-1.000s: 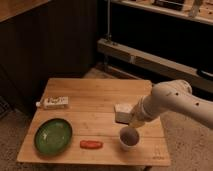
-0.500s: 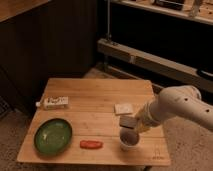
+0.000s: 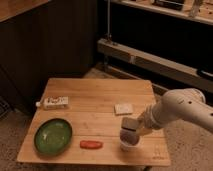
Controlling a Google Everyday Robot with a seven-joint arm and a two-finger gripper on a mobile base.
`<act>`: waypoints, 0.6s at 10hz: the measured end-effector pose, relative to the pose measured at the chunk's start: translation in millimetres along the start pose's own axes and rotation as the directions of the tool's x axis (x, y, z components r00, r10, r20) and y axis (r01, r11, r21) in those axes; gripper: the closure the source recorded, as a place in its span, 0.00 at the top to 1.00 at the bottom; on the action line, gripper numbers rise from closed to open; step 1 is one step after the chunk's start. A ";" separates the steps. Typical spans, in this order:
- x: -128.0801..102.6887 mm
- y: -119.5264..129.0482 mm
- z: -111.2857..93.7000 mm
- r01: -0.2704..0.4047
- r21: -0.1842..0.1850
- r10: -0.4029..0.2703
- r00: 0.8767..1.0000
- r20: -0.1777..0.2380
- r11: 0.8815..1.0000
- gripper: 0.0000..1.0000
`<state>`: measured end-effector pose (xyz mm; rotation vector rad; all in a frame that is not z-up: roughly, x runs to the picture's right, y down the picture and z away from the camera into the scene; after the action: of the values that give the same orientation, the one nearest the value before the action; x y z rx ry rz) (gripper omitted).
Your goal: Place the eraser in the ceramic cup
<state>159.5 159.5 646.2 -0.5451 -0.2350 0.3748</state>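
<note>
Near the table's (image 3: 95, 95) front left corner we see the plate (image 3: 52, 136), then the orange piece (image 3: 91, 144) at the front edge. Toward the front right corner stands the cup (image 3: 129, 146) — our gripper (image 3: 128, 132) hangs just above it, clamped on the eraser (image 3: 129, 123).

From my feed, the room is dim, with warm, low light. A dark brown wood-panelled wall (image 3: 55, 40) fills the back left, and a strip of lighter wooden counter edge (image 3: 20, 7) crosses the top left corner. To the right stands a dark shelving rack, with a long pale metal beam (image 3: 150, 60) running diagonally low down and a pale upper shelf (image 3: 165, 10) above it. In the middle I see a square light wooden slatted table (image 3: 100, 95). Beneath and around it lies a speckled grey floor (image 3: 10, 145). The gripper (image 3: 131, 131) hangs low over the table's near right part.
</note>
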 end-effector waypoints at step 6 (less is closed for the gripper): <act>1.8 13.6 -0.6 0.011 -0.026 -0.010 1.000 0.015 1.000 0.00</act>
<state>157.5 170.7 638.5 -0.5667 -0.2573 0.3663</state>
